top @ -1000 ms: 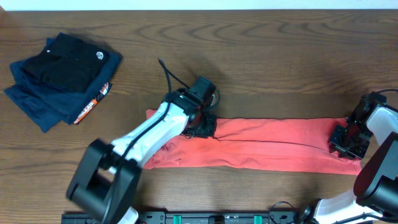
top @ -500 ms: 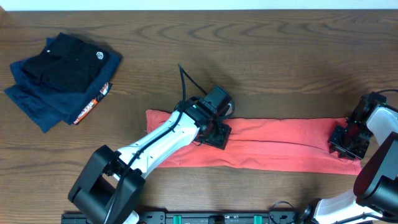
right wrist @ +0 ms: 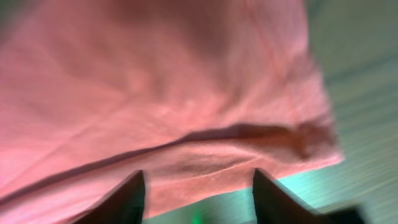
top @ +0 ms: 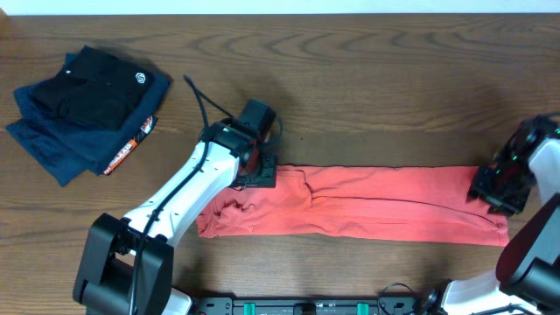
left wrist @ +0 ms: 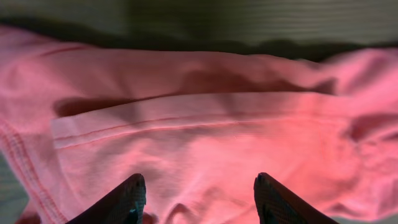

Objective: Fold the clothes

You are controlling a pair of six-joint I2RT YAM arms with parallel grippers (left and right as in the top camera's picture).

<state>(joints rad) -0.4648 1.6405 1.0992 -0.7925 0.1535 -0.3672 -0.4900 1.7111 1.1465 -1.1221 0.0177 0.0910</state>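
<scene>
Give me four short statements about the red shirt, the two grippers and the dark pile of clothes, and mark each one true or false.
1. The red T-shirt lies as a long, narrow strip on the table. True.
2. The left gripper is shut on the shirt. False: its fingers stand apart over the cloth and pinch nothing.
3. The dark folded garments lie on top of the red shirt. False: they lie apart from it, in a far corner of the table.
4. The right gripper is open, at one end of the strip. True.
</scene>
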